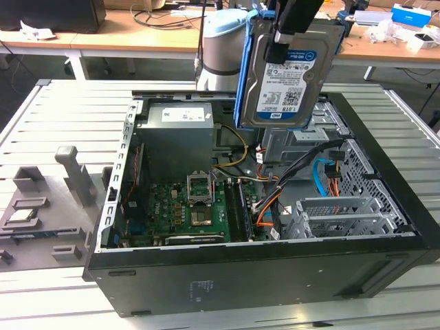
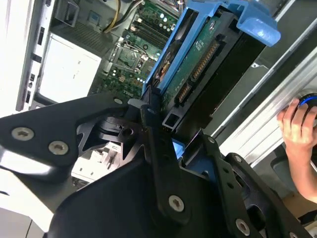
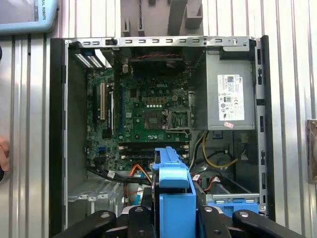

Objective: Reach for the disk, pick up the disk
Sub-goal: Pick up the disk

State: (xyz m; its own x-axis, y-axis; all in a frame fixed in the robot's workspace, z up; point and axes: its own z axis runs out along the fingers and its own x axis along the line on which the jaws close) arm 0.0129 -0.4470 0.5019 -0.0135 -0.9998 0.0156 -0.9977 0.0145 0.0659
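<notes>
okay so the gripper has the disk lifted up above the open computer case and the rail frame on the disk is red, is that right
Not quite: the rail frame is bright blue, not red. The exterior view shows the gripper holding the disk lifted above the open computer case, and both wrist views show the blue frame too.

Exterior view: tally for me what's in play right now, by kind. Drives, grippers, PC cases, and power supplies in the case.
Disk, held above the case: 1
Gripper, clamped on the disk: 1
Open computer case: 1
Power supply inside the case: 1
Total: 4
</notes>
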